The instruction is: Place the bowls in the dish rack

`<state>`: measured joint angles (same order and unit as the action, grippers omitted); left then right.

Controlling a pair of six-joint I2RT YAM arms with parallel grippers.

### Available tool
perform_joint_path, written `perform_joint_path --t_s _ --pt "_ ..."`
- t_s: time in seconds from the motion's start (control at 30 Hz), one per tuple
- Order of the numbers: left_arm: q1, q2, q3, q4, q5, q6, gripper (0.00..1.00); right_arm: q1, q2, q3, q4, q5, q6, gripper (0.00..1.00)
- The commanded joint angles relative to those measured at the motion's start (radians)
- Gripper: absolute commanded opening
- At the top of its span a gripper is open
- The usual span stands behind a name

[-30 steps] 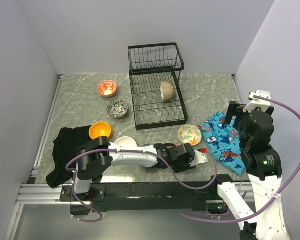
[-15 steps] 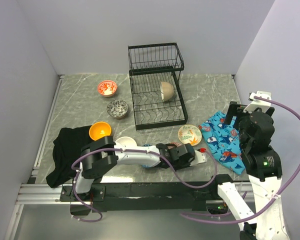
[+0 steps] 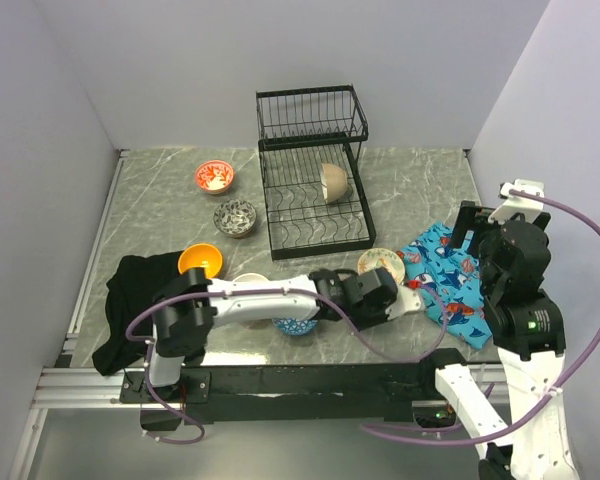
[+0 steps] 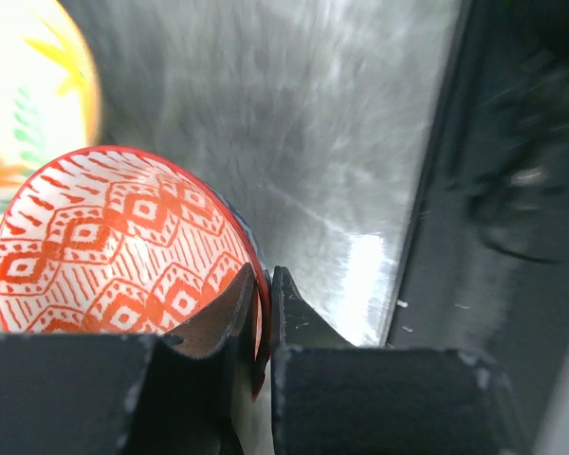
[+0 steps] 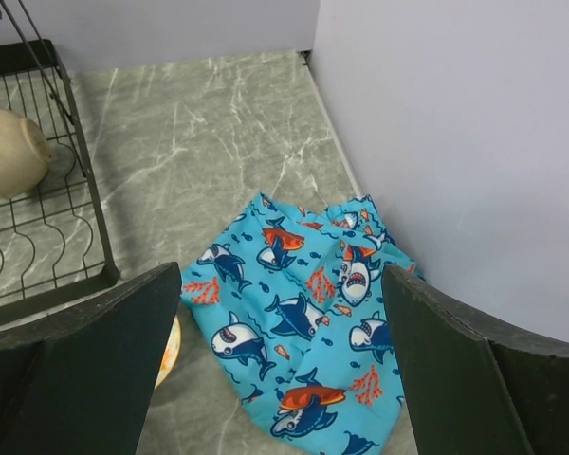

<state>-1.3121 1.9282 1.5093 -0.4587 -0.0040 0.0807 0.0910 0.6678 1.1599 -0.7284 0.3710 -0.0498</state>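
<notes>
Closing over the last second, the left claw [image 4: 263, 299] now pinches the rim of the red-patterned bowl [image 4: 114, 251] near the worktop's [image 4: 313, 123] front edge, well apart from the dish rack [image 3: 315, 200]. The right claw [image 5: 280, 284] hangs spread wide over the shark cloth [image 5: 351, 275].

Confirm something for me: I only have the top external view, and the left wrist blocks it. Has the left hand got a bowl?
Observer: Yes. The left wrist view shows the left hand pinched shut on the rim of a red-and-white diamond-patterned round bowl.
Operator: Anything crowding it?
Observer: A yellow-rimmed round bowl with orange and green markings sits just beyond it; whether they touch is unclear.
Operator: And the other side?
Observer: The right wrist view shows the right hand open wide and empty, over the blue shark-print cloth.
</notes>
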Motion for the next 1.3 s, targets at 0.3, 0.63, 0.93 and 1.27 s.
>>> perform_joint_path --t_s 0.3,0.63,0.93,1.27 --pt "0.42 -0.185 0.298 -0.138 0.318 -0.243 0.01 -0.005 0.223 0.165 0.047 -0.112 0.047 0.96" --pt "0.717 -0.324 -0.239 0.628 0.699 -0.421 0.01 -0.014 0.44 0.257 0.093 -0.038 0.008 0.94" --pt "0.78 -0.169 -0.326 1.162 0.694 -0.83 0.01 -0.017 0.575 0.347 0.078 -0.03 -0.068 0.93" --pt "0.789 -0.011 -0.389 1.42 0.612 -1.114 0.01 -0.019 0.596 0.354 0.076 -0.052 -0.074 0.93"
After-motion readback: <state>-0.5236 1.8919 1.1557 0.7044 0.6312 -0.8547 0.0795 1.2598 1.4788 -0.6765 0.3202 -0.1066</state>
